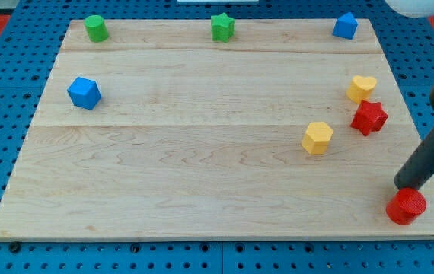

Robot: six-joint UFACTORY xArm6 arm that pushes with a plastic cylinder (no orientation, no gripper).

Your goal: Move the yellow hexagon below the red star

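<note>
The yellow hexagon (pixel 317 138) lies on the wooden board at the view's right, left of and slightly below the red star (pixel 369 117). My tip (pixel 404 187) is at the board's lower right, just above a red cylinder (pixel 406 206). It is well to the right of and below the yellow hexagon, and below the red star. A yellow heart (pixel 361 87) sits just above the red star.
A green cylinder (pixel 95 28), a green star (pixel 222 27) and a blue block (pixel 345 26) line the board's top edge (pixel 164 23). A blue cube-like block (pixel 84 93) sits at the left. Blue pegboard surrounds the board.
</note>
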